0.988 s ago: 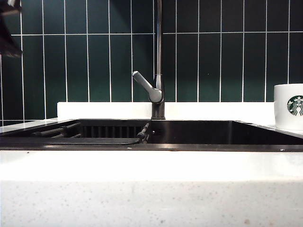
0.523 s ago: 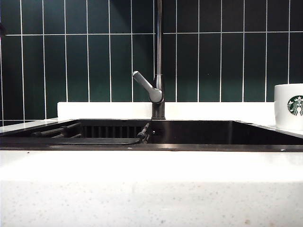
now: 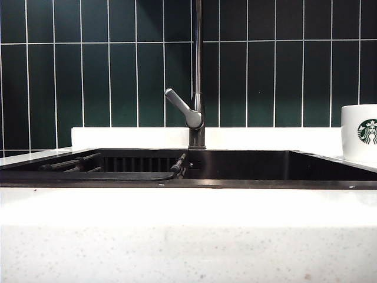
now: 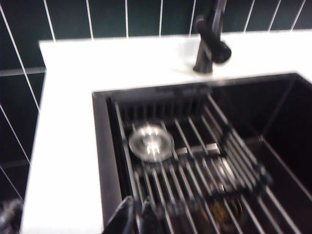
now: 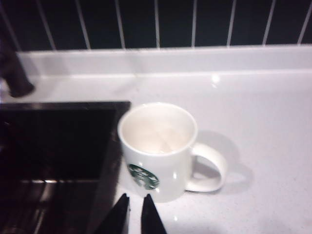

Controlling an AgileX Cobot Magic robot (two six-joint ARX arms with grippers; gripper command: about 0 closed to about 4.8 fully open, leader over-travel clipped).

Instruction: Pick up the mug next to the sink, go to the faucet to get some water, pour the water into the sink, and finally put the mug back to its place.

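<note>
Your mug [image 5: 158, 151] stands upright on the white counter [image 5: 263, 112], right beside the edge of the sink [image 5: 58, 141], handle pointing away from the basin and the green logo facing your right wrist camera. It looks empty inside. Your right gripper [image 5: 133, 210] hangs above and just short of the mug, its two dark fingers [image 5: 148, 214] drawn nearly together with only a thin slit between them, gripping nothing.

Over on the other side, your left gripper [image 4: 135, 218] sits over the near corner of the sink [image 4: 100, 146], fingers [image 4: 122, 219] together and empty. Beneath it you see a black wire rack [image 4: 195, 165] lying in the basin, with a round shiny metal strainer [image 4: 151, 142] on it. The faucet [image 4: 210, 41] rises from the counter behind the basin.

From the exterior camera neither arm shows. You get the faucet [image 3: 197, 76] standing tall at centre with its lever angled to the left, the sink [image 3: 247, 168] below it, and the mug [image 3: 359, 132] at the far right on the counter [image 3: 188, 236].
</note>
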